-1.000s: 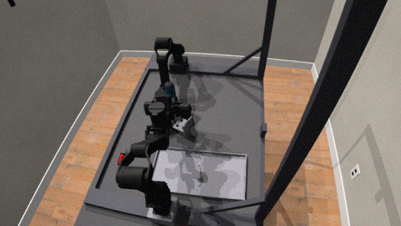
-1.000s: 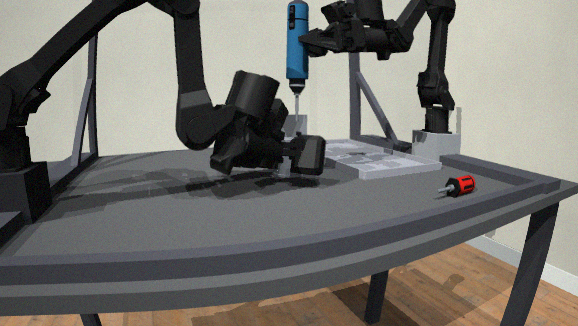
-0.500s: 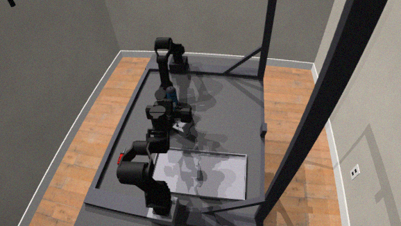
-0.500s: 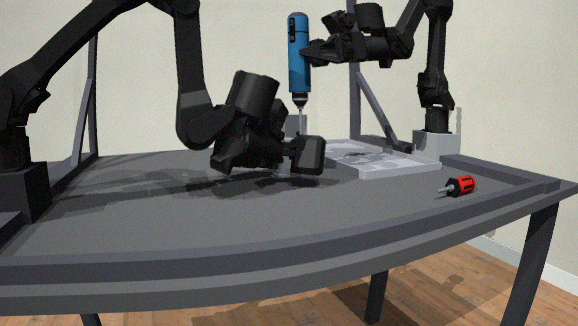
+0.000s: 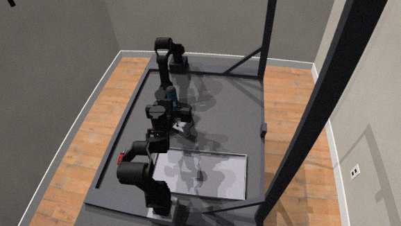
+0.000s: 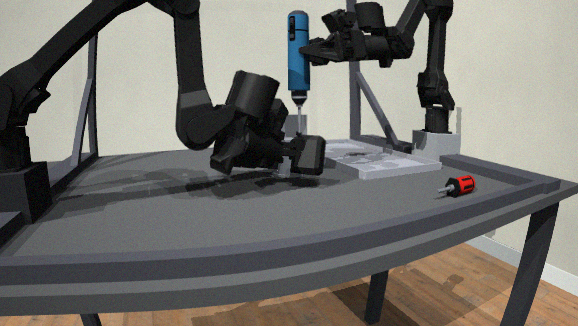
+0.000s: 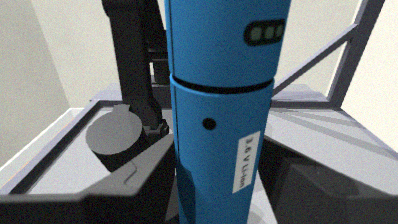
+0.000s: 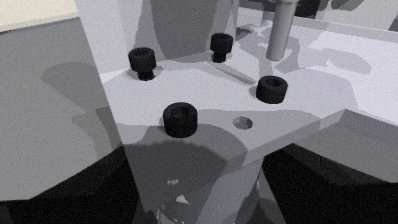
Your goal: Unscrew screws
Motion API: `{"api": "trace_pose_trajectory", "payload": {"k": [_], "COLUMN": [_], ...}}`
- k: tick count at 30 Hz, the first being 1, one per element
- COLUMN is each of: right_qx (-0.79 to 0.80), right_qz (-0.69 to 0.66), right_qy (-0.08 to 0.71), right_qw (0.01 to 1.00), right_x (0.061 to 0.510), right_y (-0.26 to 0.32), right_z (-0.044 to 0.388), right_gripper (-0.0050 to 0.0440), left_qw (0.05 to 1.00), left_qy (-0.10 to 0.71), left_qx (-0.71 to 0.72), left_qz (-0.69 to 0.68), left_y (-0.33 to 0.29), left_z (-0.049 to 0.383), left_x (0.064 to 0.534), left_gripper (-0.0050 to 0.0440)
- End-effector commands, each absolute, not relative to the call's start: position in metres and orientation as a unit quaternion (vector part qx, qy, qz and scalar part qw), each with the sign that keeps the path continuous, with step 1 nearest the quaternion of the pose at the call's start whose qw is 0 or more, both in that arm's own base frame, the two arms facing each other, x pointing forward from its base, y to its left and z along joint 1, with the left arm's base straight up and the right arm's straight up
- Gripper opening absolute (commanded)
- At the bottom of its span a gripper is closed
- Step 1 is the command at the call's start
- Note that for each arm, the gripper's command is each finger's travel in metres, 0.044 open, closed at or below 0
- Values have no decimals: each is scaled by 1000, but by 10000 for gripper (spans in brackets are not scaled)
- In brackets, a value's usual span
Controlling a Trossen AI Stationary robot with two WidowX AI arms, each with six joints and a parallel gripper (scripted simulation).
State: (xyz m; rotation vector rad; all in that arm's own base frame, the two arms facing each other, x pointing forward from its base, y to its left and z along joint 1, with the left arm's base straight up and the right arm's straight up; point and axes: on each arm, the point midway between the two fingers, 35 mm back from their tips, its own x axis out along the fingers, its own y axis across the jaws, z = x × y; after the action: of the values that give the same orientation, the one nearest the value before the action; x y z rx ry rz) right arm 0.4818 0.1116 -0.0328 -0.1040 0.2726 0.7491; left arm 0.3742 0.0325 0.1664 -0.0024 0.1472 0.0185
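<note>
In the exterior view, the electric screwdriver (image 5: 171, 94) (image 6: 298, 60) (image 7: 220, 110) (image 8: 281, 32) is held upright in the left gripper (image 5: 173, 102) (image 6: 307, 52) (image 7: 215, 141), bit towards six o'clock; below it, the joint module (image 8: 234, 192) is clamped by the right gripper (image 5: 182, 121) (image 6: 286, 162) (image 8: 202, 141).

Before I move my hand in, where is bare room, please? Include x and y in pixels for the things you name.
In the exterior view, between the front rail (image 6: 200, 270) and the red screwdriver (image 5: 121, 155) (image 6: 466, 185). In the top view, beyond the tray (image 5: 244, 177) (image 6: 400, 171) (image 8: 345, 29), toward the far rail (image 5: 208, 72). Crowded: around the bracket (image 5: 182, 127) (image 6: 292, 122) (image 8: 210, 95), under the electric screwdriver (image 5: 171, 93) (image 6: 298, 55) (image 7: 222, 110) (image 8: 281, 35).
</note>
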Motion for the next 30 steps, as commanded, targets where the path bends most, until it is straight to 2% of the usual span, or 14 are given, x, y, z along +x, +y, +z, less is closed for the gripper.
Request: {"api": "trace_pose_trajectory", "payload": {"k": [1,13,30], "right_qx": [-56,-56,-56], "right_qz": [364,364,364], "right_qy": [116,116,116], "right_qw": [922,922,922], "right_x": [487,487,487], "right_y": [112,112,112], "right_z": [-18,-18,-18], "right_gripper": [242,242,242], "left_qw": [999,999,999], "left_qy": [30,45,48], "left_qx": [8,5,5], "left_qz": [11,11,12], "left_y": [37,35,35], "left_z": [200,201,181], "left_x": [380,382,380], "left_gripper": [161,161,161]}}
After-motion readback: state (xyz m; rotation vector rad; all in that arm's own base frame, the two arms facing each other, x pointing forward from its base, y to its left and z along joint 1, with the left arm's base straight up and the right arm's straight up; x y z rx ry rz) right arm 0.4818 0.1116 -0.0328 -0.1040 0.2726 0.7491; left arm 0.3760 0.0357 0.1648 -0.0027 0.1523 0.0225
